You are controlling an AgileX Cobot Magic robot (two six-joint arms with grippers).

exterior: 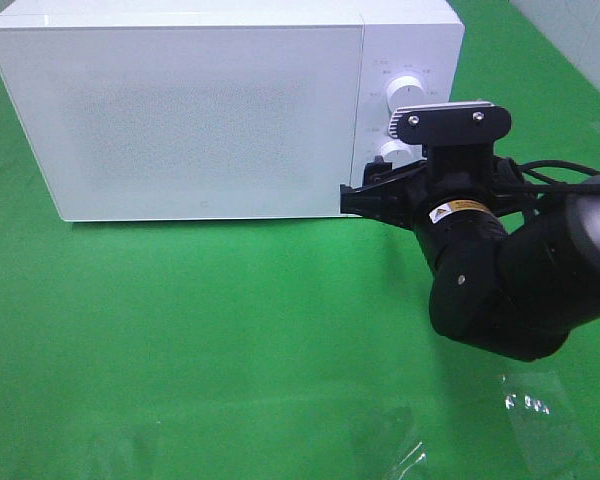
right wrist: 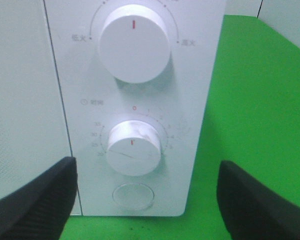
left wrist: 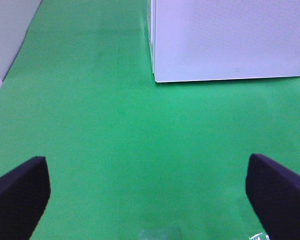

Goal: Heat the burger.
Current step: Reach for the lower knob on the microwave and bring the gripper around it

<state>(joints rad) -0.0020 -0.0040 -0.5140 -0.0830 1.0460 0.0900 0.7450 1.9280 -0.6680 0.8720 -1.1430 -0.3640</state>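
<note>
The burger is out of view. The white microwave (exterior: 210, 110) stands at the back of the green cloth with its door shut. My right gripper (exterior: 365, 195) hovers open just in front of the control panel, level with the lower dial. In the right wrist view its two dark fingers (right wrist: 35, 200) flank the lower dial (right wrist: 134, 146) and the round button (right wrist: 133, 196), touching neither. The upper dial (right wrist: 134, 42) sits above them. My left gripper (left wrist: 150, 200) is open over bare cloth, short of the microwave's left front corner (left wrist: 230, 40), with nothing between its fingers.
Patches of clear film (exterior: 540, 405) lie on the green cloth near the front right. A pale wall (exterior: 580, 40) borders the cloth at the back right. The right arm's black body (exterior: 520, 280) is in front of the microwave's right end.
</note>
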